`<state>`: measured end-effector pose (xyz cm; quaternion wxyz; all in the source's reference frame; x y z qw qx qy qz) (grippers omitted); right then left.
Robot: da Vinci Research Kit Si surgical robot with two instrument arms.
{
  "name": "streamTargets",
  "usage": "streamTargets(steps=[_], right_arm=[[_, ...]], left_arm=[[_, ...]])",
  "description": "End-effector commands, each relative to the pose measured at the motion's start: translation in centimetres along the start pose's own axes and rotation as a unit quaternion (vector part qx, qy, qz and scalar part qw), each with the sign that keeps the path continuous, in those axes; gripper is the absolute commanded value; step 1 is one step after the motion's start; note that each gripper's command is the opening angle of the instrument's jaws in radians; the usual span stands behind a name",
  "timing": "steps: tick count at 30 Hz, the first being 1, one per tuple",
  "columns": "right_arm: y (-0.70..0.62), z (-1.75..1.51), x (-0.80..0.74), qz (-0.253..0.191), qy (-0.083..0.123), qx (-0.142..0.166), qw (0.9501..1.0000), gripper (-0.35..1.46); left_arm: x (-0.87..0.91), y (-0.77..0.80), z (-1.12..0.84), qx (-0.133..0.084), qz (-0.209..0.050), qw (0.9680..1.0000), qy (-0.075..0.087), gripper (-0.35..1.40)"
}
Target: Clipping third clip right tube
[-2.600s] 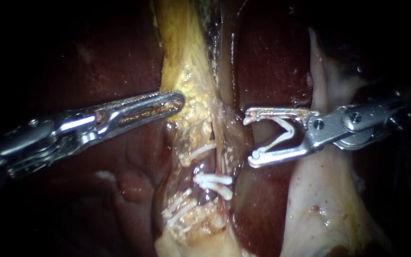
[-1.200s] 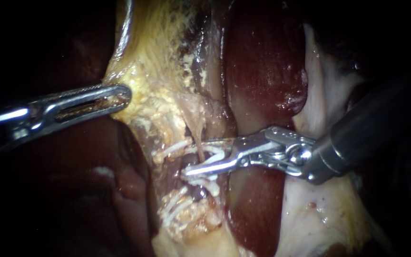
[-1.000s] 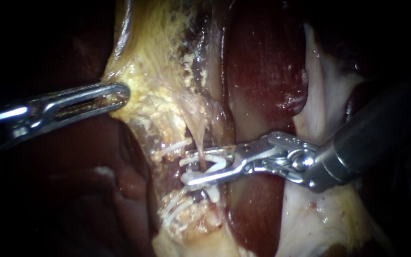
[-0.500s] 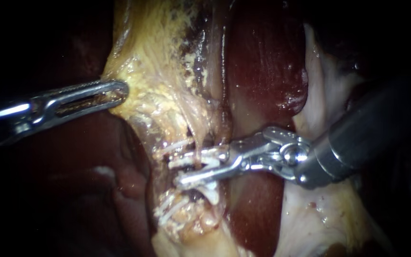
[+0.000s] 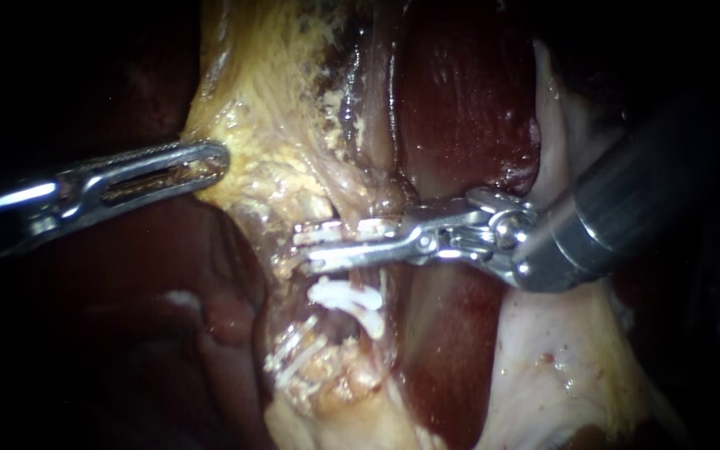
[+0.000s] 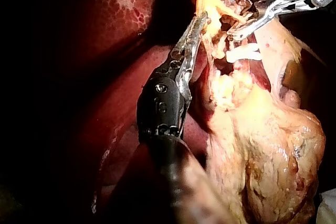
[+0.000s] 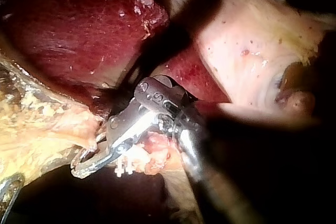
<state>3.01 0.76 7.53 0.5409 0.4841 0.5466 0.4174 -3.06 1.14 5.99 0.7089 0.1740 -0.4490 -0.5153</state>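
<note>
White clip point(image 5: 318, 232) is pinched between the jaws of the right instrument point(image 5: 302, 250). The jaws stand nearly together, clamped on it just above the set clips point(image 5: 347, 297). It seems to wrap the tube point(image 5: 350, 200) there, though the jaws hide the crossing itself. Well up and left of the set clips, the left instrument point(image 5: 214, 160) has its jaws closed on the edge of the yellow tissue point(image 5: 268, 125), holding it taut away from the liver point(image 5: 452, 108).

Several things could go wrong, as I judge it:

- **No lock:** the jaw tips reach past the tube into tissue that does not show. A fold caught there could stop the clip from locking, or pin more than the tube.
- **Crowding:** the clip lies near the set clips. A small slide toward them would crowd all of them together.
- **Release:** opening with any twist or sideways pull could drag the clip along the tube or tear it at the pinch.
- **Tension:** if the left jaws slip off the tissue, the tube goes slack and the clip may tilt. If they pull harder, the strain falls on the clamped spot.
</note>
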Motion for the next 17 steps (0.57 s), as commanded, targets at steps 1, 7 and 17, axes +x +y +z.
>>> streamTargets(steps=[1, 7, 17], right_arm=[[0.01, -0.01, 0.00, 0.001, -0.004, -0.015, 0.9999, -0.35], [0.05, 0.01, -0.06, 0.009, -0.016, -0.014, 0.9997, -0.35], [0.04, 0.05, -0.09, 0.011, -0.021, -0.010, 0.9997, -0.35]], left_arm=[[0.00, 0.00, 0.00, 0.000, 0.000, 1.0000, 0.000, -0.35], [0.00, 0.00, 0.00, 0.000, 0.000, 1.0000, 0.000, -0.35], [0.00, 0.00, 0.00, 0.000, 0.000, 1.0000, 0.000, -0.35]])
